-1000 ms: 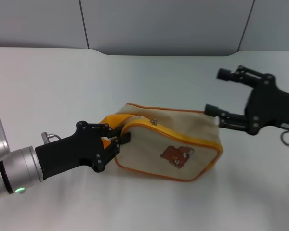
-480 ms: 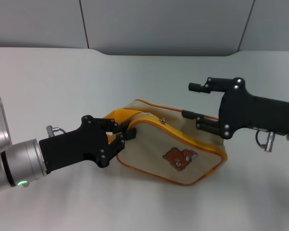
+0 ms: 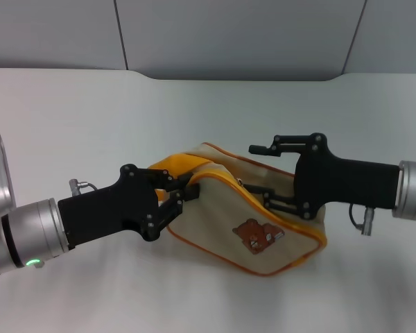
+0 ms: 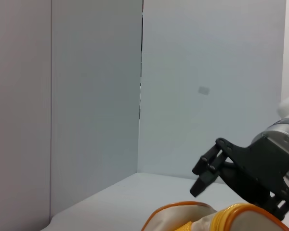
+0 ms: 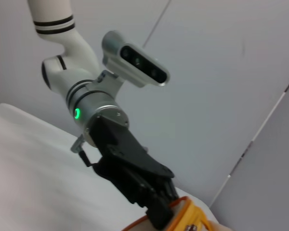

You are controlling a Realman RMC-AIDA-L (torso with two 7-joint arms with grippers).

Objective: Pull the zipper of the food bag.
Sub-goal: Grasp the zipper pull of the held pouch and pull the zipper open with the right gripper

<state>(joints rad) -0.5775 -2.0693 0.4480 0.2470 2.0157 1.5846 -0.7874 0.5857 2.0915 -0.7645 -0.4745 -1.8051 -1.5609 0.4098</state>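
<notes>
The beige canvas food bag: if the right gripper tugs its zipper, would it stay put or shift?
The beige canvas food bag looks soft, probably shifting easily. The left gripper, clamping its yellow-orange end, likely anchors it. The open right gripper hovers above.

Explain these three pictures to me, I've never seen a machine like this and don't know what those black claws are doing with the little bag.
This is a two-armed robot; each arm ends in a black gripper. One picture looks down from a camera on its head, the other two come from cameras on its wrists. On the white table lies a beige food bag with orange trim and a bear patch. The left gripper is shut on the bag's end by the orange strap, holding it in place. The right gripper is open over the top of the bag, near the zipper.
</notes>
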